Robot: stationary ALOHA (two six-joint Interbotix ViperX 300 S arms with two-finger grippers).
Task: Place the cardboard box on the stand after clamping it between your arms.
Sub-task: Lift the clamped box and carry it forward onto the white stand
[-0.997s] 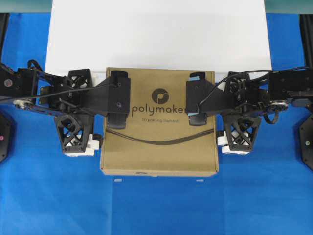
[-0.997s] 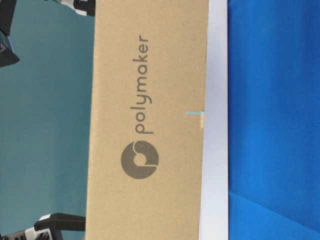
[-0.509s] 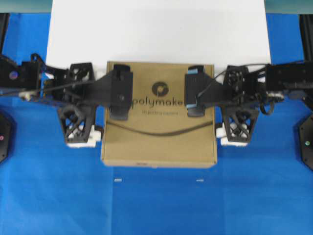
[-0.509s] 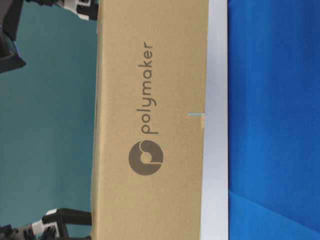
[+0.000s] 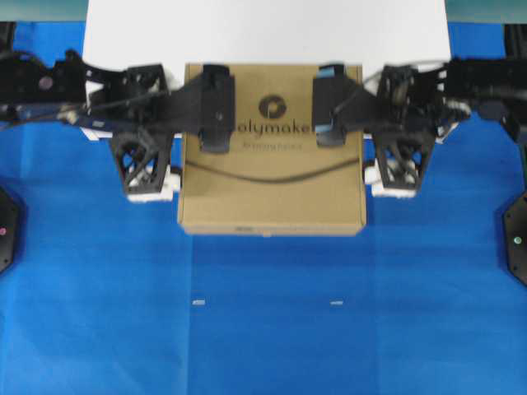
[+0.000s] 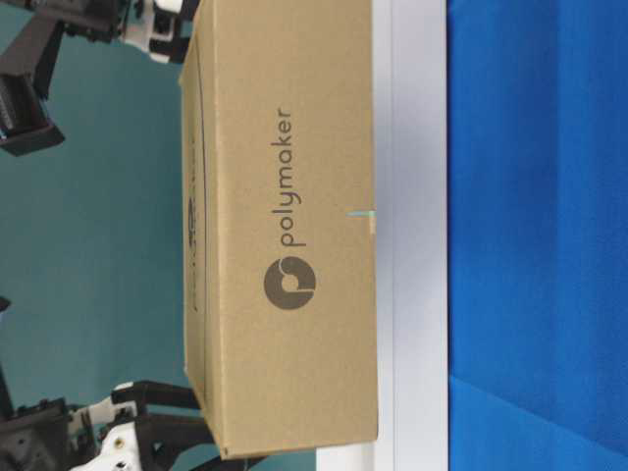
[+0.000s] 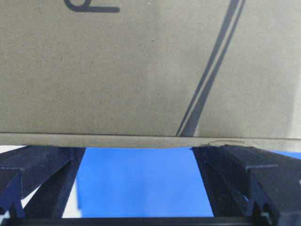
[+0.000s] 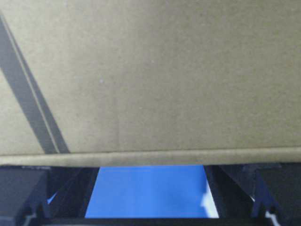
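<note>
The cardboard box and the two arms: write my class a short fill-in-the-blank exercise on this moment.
1. The cardboard box is pressed between the left gripper and the right gripper, one on each ____.
2. The word printed on the box is ____.
3. The cloth on the table is ____ in colour.
4. The white stand lies at the ____ edge of the overhead view.

Missing words: side; polymaker; blue; top

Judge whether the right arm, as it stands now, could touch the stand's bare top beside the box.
Probably yes: the right gripper presses the cardboard box beside the stand, whose top looks unobstructed, but letting go would drop the box.
</note>
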